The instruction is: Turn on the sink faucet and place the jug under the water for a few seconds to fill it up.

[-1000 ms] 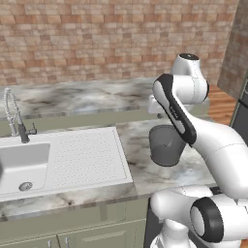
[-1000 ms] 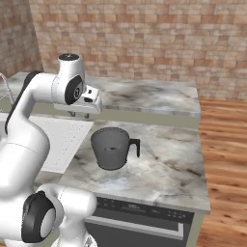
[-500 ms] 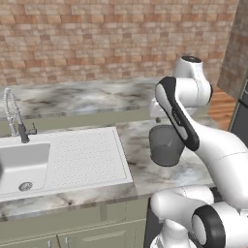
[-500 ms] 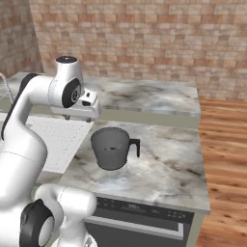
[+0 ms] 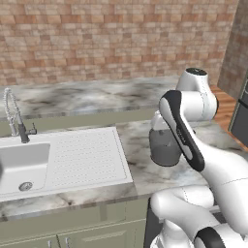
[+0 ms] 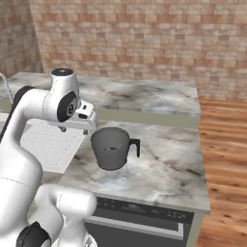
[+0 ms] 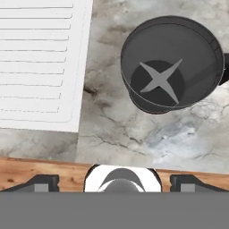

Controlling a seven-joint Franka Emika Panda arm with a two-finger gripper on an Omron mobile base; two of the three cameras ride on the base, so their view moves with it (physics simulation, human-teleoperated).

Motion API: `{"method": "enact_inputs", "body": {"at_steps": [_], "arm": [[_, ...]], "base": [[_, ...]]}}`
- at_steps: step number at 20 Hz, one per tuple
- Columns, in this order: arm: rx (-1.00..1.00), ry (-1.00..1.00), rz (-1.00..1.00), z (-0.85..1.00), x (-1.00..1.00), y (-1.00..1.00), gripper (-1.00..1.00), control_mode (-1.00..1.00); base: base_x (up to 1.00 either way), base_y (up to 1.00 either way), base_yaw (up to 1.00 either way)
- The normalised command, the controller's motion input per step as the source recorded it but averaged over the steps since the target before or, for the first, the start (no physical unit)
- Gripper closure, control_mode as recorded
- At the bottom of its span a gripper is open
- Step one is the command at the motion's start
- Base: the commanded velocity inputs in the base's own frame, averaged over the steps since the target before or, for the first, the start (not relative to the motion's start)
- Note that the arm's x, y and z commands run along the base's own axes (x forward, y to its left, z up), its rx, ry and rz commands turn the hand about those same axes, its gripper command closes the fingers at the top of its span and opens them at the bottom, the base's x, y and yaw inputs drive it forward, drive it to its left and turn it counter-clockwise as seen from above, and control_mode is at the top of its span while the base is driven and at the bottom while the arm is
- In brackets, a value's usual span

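The dark grey jug (image 6: 112, 147) stands upright on the marble counter, its handle pointing right and its mouth empty. The hand view looks down into the jug (image 7: 172, 65) at upper right. In the left base view the jug (image 5: 163, 146) is partly hidden behind my arm. My gripper (image 6: 75, 128) hangs just left of the jug, above the counter beside the draining board, open with nothing between its fingers. Its fingertips (image 7: 42, 182) stand wide apart. The chrome sink faucet (image 5: 13, 115) rises at the far left over the sink (image 5: 29, 162). No water runs from it.
The ribbed draining board (image 5: 82, 154) lies between basin and jug. The marble counter (image 6: 159, 164) continues right of the jug and ends over a wooden floor (image 6: 224, 164). A brick wall (image 5: 111, 38) backs the counter. A raised marble ledge (image 6: 140, 96) runs behind.
The jaws have opened from partly shut to wide. The hand has sunk a little and shifted slightly left, beside the jug. The jug has not moved.
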Motion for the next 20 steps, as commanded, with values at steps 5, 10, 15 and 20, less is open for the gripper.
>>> {"method": "enact_inputs", "body": {"at_steps": [5, 10, 15, 20], "arm": [[0.00, 0.00, 0.00, -0.19, -0.19, -0.08, -1.00, -1.00], [0.00, -0.01, 0.00, -0.07, -0.03, -0.04, -1.00, -1.00], [0.00, 0.00, 0.00, 0.00, 0.00, -0.01, -1.00, -1.00], [0.00, 0.00, 0.00, 0.00, 0.00, 0.00, -1.00, -1.00]], "base": [[0.00, 0.00, 0.00], [0.00, 0.00, 0.00], [0.00, 0.00, 0.00], [0.00, 0.00, 0.00]]}}
